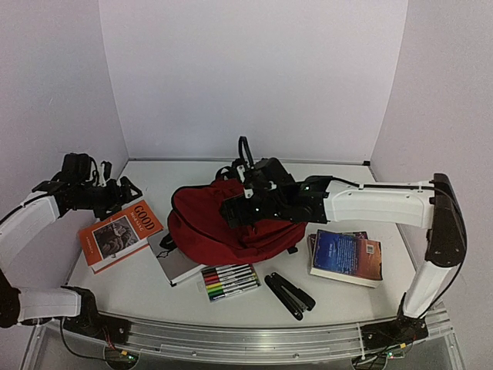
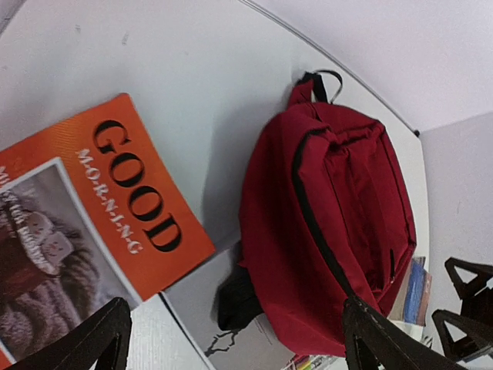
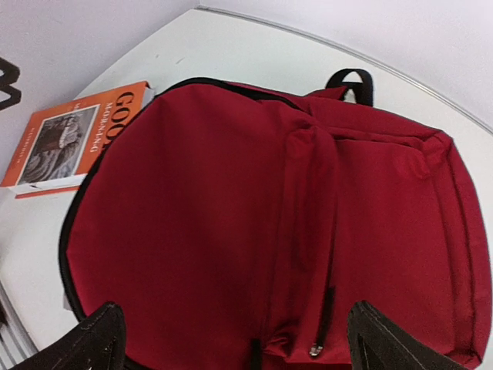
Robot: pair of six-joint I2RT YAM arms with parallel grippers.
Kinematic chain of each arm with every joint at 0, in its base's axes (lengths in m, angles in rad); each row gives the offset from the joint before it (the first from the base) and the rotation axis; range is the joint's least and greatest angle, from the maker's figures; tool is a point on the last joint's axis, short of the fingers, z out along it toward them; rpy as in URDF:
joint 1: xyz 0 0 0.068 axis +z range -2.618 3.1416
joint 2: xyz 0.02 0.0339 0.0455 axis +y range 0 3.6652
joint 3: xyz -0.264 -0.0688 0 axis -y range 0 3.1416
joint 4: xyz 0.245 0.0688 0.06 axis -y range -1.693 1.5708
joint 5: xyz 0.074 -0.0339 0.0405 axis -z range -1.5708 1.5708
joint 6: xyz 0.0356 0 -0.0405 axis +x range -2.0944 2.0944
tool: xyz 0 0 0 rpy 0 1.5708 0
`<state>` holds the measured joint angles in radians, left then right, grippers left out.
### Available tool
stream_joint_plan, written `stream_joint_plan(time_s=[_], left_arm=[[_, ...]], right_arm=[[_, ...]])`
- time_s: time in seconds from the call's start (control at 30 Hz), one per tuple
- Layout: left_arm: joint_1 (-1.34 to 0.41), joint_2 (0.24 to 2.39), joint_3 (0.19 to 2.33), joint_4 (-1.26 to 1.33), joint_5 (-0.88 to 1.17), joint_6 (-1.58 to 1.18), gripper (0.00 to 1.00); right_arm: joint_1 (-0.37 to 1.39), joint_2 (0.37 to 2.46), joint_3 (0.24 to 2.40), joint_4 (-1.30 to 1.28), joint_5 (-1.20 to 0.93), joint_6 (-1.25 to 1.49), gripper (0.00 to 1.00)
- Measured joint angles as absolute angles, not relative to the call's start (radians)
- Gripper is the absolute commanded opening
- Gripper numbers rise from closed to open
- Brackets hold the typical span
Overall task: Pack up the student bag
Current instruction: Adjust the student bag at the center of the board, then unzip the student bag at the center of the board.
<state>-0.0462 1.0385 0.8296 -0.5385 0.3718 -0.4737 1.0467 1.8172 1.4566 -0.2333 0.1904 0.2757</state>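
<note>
Right claw (image 1: 231, 210) hangs over the bag (image 1: 204, 227) with its jaws spread wide and nothing between them; whether its tips touch the fabric cannot be told. In the right wrist view the two fingertips (image 3: 100, 339) stand at the lower corners, with red cloth filling the space between. The bag lies flat near the middle of the bench (image 1: 331, 312), its black loop handle (image 3: 354, 79) toward the far wall and a black zip line (image 2: 308, 208) running along its length. A pale notebook (image 1: 176, 264) lies partly under the bag's near left corner. Just in front of the bag sits a pack of markers (image 1: 229, 281), and beside that, to the right, a black tool (image 1: 289, 294). A blue book (image 1: 347, 257) lies on a small stack to the right of the bag, below the right arm. An orange book (image 1: 119, 233) with "GOOD" on its cover lies to the left, close to the bag and the notebook. Left claw (image 1: 123, 191) hangs above the far end of the orange book, its jaws also wide and holding nothing.
</note>
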Motion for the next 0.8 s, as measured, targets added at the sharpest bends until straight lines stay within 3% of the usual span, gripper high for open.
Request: stream_joint_plan(time_s=[0.23,0.4,0.6,0.8], left_arm=[[-0.407,1.164,0.865,-0.428,0.319,-0.528,0.95],[-0.607,1.231,0.973,-0.374,0.233,-0.509,0.95],[-0.718,1.355,1.104,-0.295,0.183,-0.475,0.91],[-0.771,1.451,1.055,-0.240,0.190,-0.529,0.84]], right_arm=[[0.989,1.751,1.328,-0.233,0.269,0.366,0.98],[0.940,1.745,1.270,-0.233,0.272,0.410,0.92],[0.942,1.766,1.262,-0.200,0.240,0.440,0.82],[0.943,1.822,1.255,-0.144,0.184,0.460,0.77]])
